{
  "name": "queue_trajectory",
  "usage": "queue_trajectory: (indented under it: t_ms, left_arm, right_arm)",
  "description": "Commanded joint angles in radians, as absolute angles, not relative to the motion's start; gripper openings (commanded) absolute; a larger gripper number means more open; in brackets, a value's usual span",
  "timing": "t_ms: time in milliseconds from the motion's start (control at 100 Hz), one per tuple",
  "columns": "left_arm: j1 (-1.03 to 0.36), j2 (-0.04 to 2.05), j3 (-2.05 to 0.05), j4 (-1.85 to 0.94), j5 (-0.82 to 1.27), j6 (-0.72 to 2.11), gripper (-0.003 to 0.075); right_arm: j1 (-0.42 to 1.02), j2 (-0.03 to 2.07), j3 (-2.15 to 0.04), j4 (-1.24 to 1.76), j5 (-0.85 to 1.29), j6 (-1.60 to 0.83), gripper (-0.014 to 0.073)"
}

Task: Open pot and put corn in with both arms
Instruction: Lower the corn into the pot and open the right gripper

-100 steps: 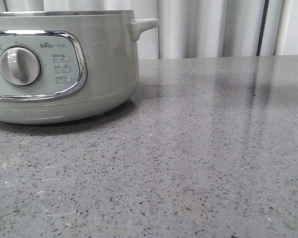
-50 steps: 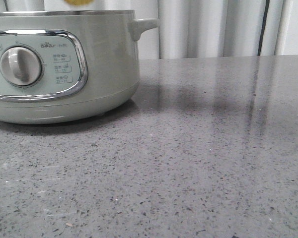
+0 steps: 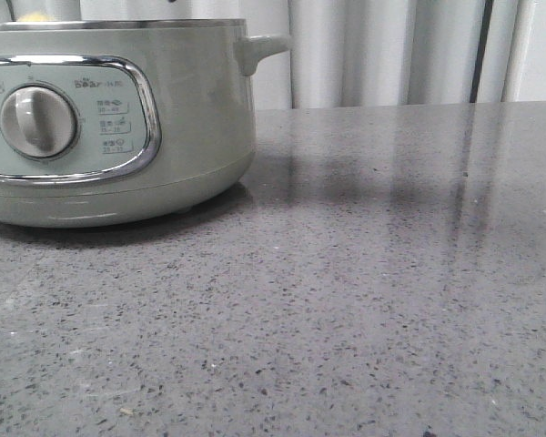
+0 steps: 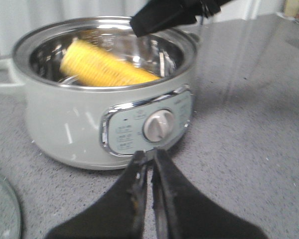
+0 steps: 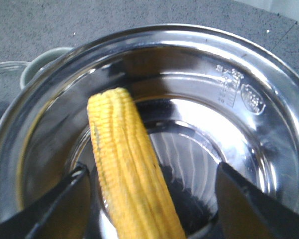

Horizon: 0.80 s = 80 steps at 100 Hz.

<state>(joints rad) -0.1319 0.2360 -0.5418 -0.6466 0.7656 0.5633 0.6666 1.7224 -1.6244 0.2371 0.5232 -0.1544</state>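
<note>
Yellow corn [image 5: 129, 169] now dropped lower than half a second ago, lying slanted inside open pot [image 4: 74, 127], front view shows only a yellow sliver at rim, right end effector [image 5: 149, 199] spread wide and empty above it, left end effector [image 4: 150, 164] closed on nothing near dial, over counter [image 3: 364, 291]

Speckled grey table [image 3: 373, 300] — pot [image 3: 191, 127] on it

Pot [image 3: 191, 118]: large, round, pale grey-green body, chrome-framed control panel with a round silver dial, small side handle. It stands upright on the counter, lid off, polished steel interior exposed. Corn [image 5: 129, 164]: one bright yellow cob, rows of kernels intact, lying inside the pot, tilted, one end propped against the inner wall, the other toward the base
</note>
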Motion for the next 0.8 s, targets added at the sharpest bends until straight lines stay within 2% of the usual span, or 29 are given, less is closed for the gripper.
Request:
queue_trajectory:
  t_ms: [0,160,250,410,610,790]
  left_arm:
    - [-0.186,0.240,-0.577,-0.692,0.711,0.628,-0.0013]
    - [-0.312,0.221,-0.568,-0.688,0.670,0.691,-0.0013]
    - [-0.368,0.207,-0.536,-0.688,0.604,0.691,-0.0013]
    - [-0.405,0.160,-0.427,-0.688,0.430,0.691,-0.0013]
    - [-0.409,0.121,-0.278,-0.742,0.127,0.677,-0.0013]
    - [-0.409,0.119,-0.252,-0.743,0.076,0.677,-0.0013]
  right_arm:
    - [0.661,1.608,-1.657,0.236,0.518,-0.154,0.0360]
    - [0.674,1.439,-1.545,0.223,0.522,-0.154,0.0064]
    - [0.696,1.302,-1.405,0.183,0.448,-0.154,-0.0027]
    - [0.713,1.019,-1.115,0.081,0.327,-0.154,-0.0043]
    - [0.711,0.681,-0.809,-0.056,0.302,-0.154,-0.0043]
    - [0.711,0.406,-0.634,-0.214,0.305,-0.154,-0.0043]
